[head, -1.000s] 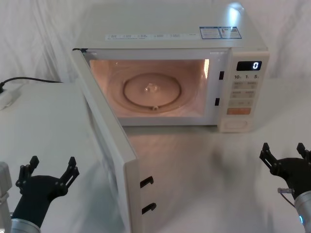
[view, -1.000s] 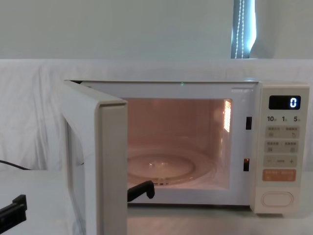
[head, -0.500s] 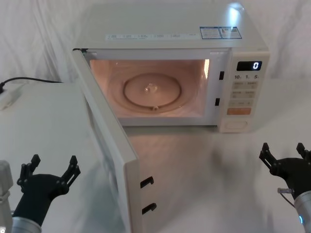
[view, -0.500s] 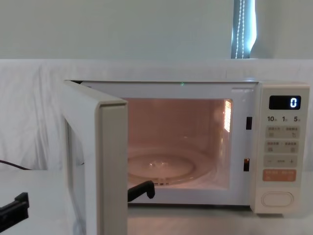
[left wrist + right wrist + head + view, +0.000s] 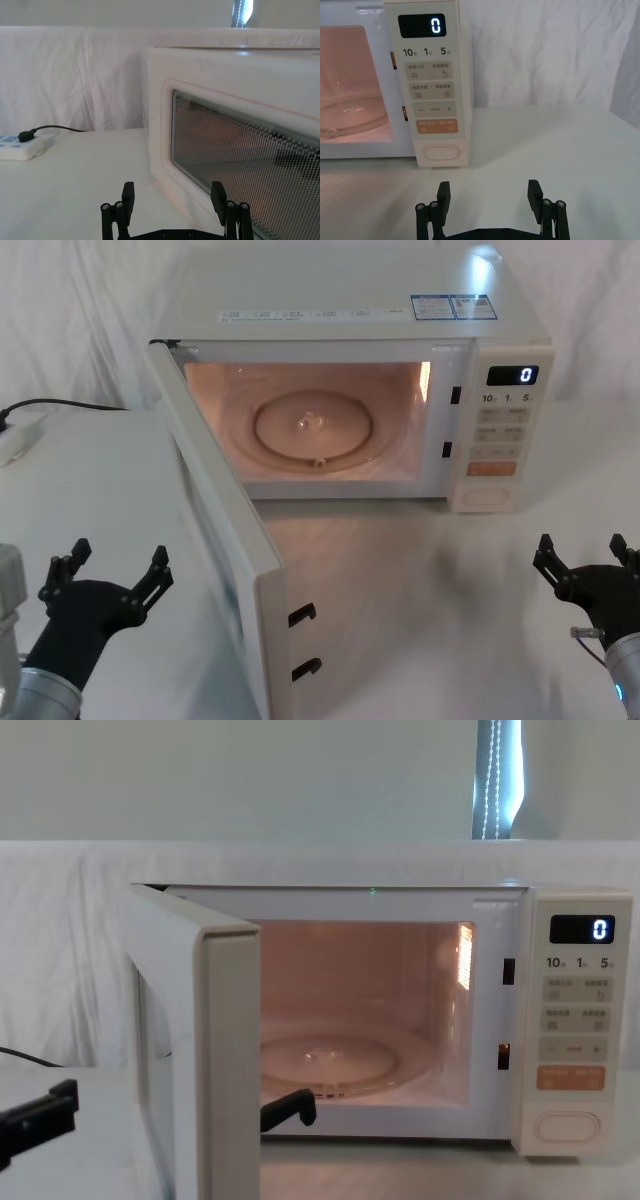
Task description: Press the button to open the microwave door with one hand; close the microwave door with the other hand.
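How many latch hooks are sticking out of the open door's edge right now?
2, both on the free edge of the microwave door: an upper latch hook and a lower latch hook, one directly beneath the other.

White cloth (image 5: 60, 950) drapes the backdrop and covers the table (image 5: 420, 640); plain pale wall (image 5: 250, 780) above; bright blue-white vertical strip (image 5: 498, 780) at upper right.

Staged lab-like test setup, white cloth (image 5: 90, 300) draped behind and over table (image 5: 420, 580), microwave (image 5: 350, 300) stood alone, power strip (image 5: 17, 148) plugged in
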You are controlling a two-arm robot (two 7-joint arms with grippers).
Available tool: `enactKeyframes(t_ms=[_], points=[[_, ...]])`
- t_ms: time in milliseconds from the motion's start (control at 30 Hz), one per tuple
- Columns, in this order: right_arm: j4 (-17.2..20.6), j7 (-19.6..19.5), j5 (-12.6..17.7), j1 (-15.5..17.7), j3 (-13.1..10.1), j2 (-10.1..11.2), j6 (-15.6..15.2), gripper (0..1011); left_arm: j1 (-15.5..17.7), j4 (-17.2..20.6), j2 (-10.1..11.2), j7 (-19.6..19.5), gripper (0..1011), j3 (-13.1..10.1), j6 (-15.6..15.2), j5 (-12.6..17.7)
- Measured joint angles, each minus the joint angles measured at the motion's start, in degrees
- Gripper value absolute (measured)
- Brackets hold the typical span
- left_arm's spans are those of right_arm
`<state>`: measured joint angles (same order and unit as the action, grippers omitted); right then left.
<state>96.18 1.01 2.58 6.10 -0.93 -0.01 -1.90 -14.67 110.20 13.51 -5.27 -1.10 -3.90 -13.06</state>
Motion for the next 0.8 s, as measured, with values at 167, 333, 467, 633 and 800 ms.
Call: enactKeyframes(t_ms=[167,333,467,633,800], points=[[0.00,0.00,0.00,0.00,0.00,0.00,0.00,1002,-1.27,2.47,0.29,-1.37,1001,1.53,-1.36,-0.97],[0.00,0.00,0.00,0.00,-0.01,0.00,0.00,1002,-3.44,5.35,1.17,-3.24,907,3.72,-2.79,-3.34],[0.00,0.00,0.00,0.00,0.00,0.00,0.00,1002,-5.12,7.54,2.32,-4.58,823,5.14,-4.03,-5.02],[0.00,0.00,0.00,0.00,-0.01,0.00,0.00,1002,-7.02,9.86,3.74,-5.75,680,6.66,-4.88,-6.79],[0.00,0.00,0.00,0.00,-0.01,0.00,0.00,1002,-8.90,12.20,5.32,-6.99,483,7.98,-5.03,-8.74]])
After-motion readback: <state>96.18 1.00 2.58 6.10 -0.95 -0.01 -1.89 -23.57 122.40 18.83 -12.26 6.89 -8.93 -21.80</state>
